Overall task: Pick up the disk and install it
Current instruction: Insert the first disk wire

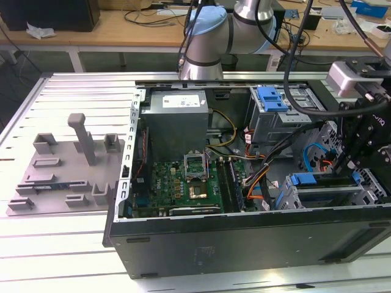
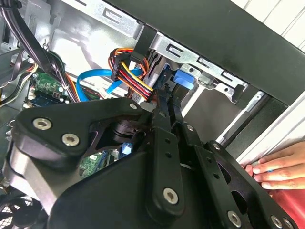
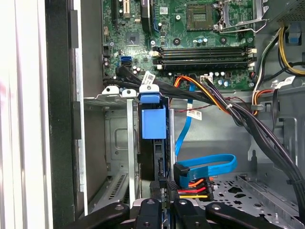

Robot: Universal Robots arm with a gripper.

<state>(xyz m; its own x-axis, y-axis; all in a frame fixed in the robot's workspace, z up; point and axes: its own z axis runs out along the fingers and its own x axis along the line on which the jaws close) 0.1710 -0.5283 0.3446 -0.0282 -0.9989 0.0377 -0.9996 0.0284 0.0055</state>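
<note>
The disk (image 3: 153,123) stands edge-on in a slot of the metal drive cage (image 3: 112,95) inside the open computer case. Its blue bracket tab (image 2: 184,78) is at the end away from my gripper. My gripper (image 3: 166,209) is at the disk's other end, with its black fingers (image 3: 148,210) closed on either side of the disk's edge. In the exterior view the gripper (image 1: 360,174) hangs over the case's right end, beside the disk (image 1: 324,182) and its blue tab (image 1: 303,179). In the second wrist view the fingers (image 2: 162,129) run close together toward the cage.
Bundled power cables (image 3: 228,107) and a blue data cable (image 3: 209,164) lie close beside the cage. A second blue-bracketed bay (image 1: 272,97), the power supply (image 1: 177,116) and the motherboard (image 1: 183,180) fill the case. A grey fixture plate (image 1: 67,165) lies at the exterior view's left. A person's hand (image 2: 276,167) rests outside the case wall.
</note>
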